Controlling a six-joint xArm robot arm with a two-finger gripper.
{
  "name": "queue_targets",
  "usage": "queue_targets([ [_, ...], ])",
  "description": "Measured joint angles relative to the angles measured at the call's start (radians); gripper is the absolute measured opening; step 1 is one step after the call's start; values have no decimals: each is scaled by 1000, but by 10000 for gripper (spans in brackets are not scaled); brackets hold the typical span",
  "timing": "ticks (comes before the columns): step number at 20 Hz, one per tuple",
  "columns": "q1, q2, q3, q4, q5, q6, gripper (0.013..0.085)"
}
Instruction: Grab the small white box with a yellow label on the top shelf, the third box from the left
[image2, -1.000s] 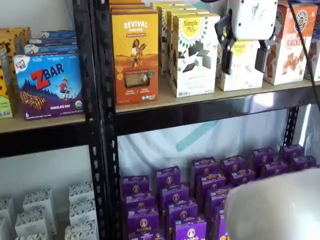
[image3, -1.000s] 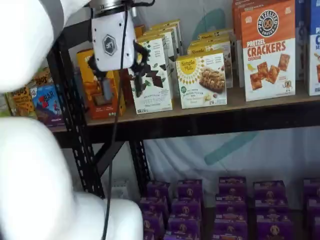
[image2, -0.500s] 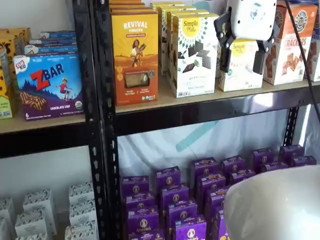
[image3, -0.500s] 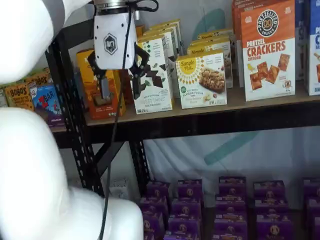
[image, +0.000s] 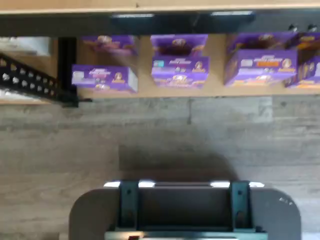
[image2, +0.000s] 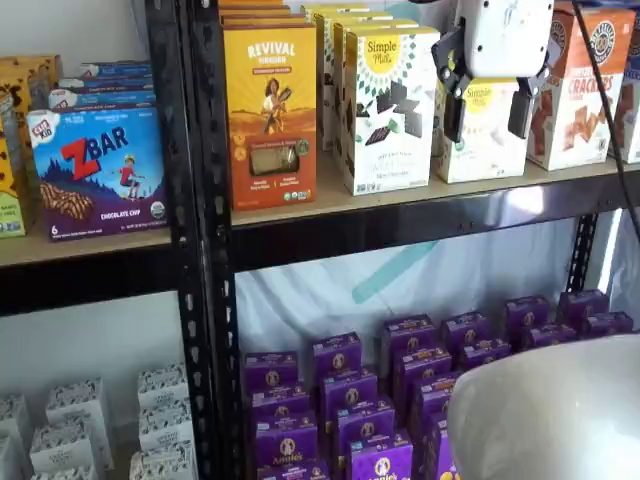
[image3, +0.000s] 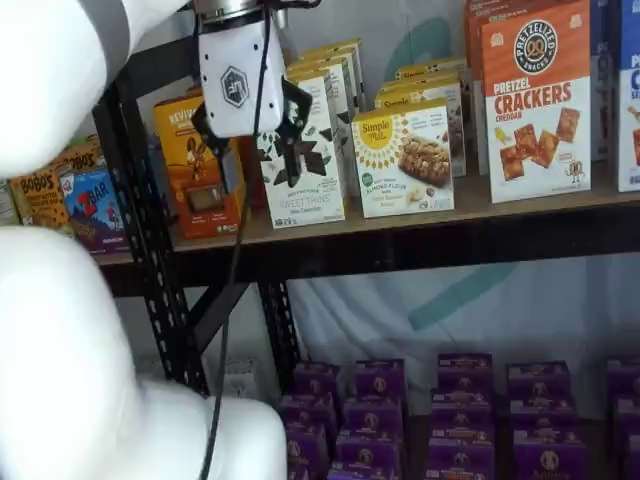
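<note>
The small white box (image2: 486, 152) with the round yellow logo stands on the top shelf (image2: 330, 203), between a taller white carton (image2: 388, 110) printed with dark squares and a pretzel cracker box (image2: 580, 95). It also shows in a shelf view (image3: 404, 160) on the tan shelf board (image3: 480, 203). My gripper (image2: 487, 122) hangs in front of the shelf, open and empty, and in this view its two black fingers straddle the box. In the other shelf view the gripper (image3: 258, 168) shows left of the box, before the taller carton (image3: 303, 150). The wrist view shows neither.
An orange Revival carton (image2: 270, 110) stands at the shelf's left end beside a black upright (image2: 200, 250). Purple boxes (image2: 350, 400) fill the lower shelf and show in the wrist view (image: 180, 67). My white arm (image3: 60, 340) fills the left foreground. A ZBar box (image2: 100, 170) sits on the neighbouring shelf.
The gripper has shifted slightly toward the small white box. Its fingers stay open. No box has moved.
</note>
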Motion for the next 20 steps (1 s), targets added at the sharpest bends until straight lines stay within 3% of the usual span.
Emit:
queue_targets([
  [7,-85,13,28,-47,-129,-98,850],
  [12,-166,48,56,-49,-250,-175,850],
  [20,-237,143,50,-55,-378,-243,850],
])
